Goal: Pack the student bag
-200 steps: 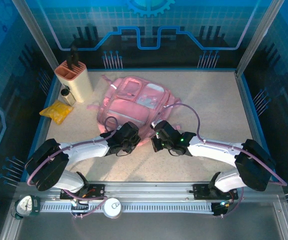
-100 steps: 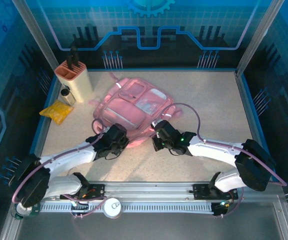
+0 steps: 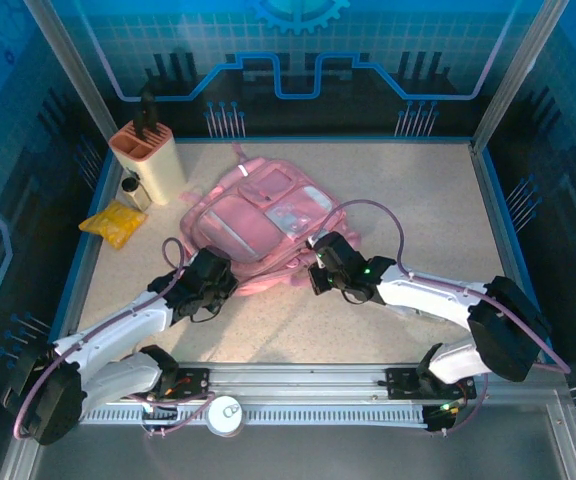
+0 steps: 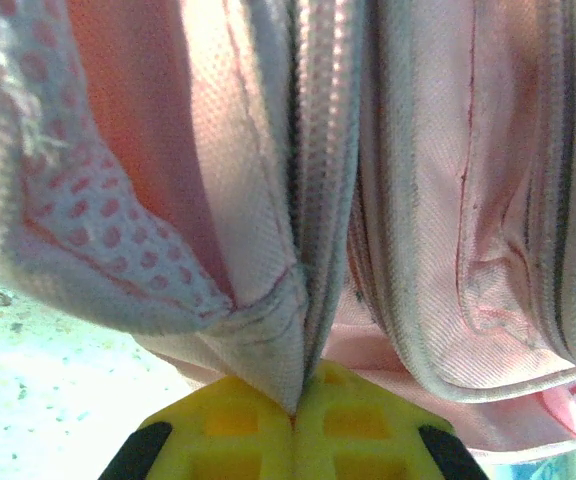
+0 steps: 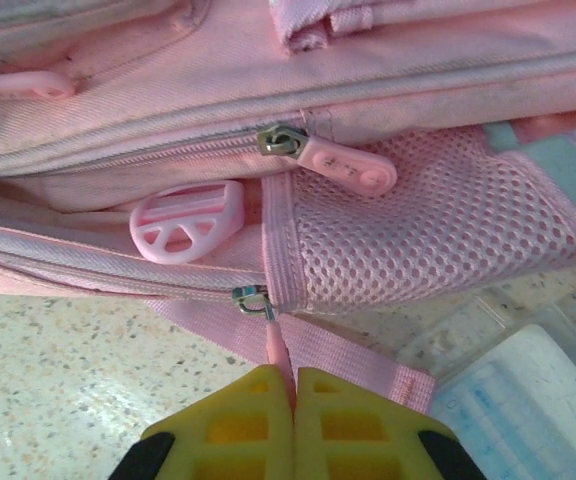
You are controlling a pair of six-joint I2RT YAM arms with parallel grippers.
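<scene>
At the far left of the table, a peach holder stands upright. A small bottle is just in front of it, and a yellow packet lies nearer still.

The student bag lies flat around the middle of the table, right of those things, with its front pockets facing up.

The left gripper meets the bag's near left edge. In the left wrist view its yellow fingers are pressed together on a pointed fold of the bag's pink fabric — a corner by a zipped seam, lifted off the speckled surface.

The right gripper sits at the bag's near right edge. Its wrist camera shows the fingers closed on a slim pink zip pull that hangs from a metal slider. The pull sits just beside a mesh side pocket, below a round pink buckle. A second zip tab lies above — untouched.
</scene>
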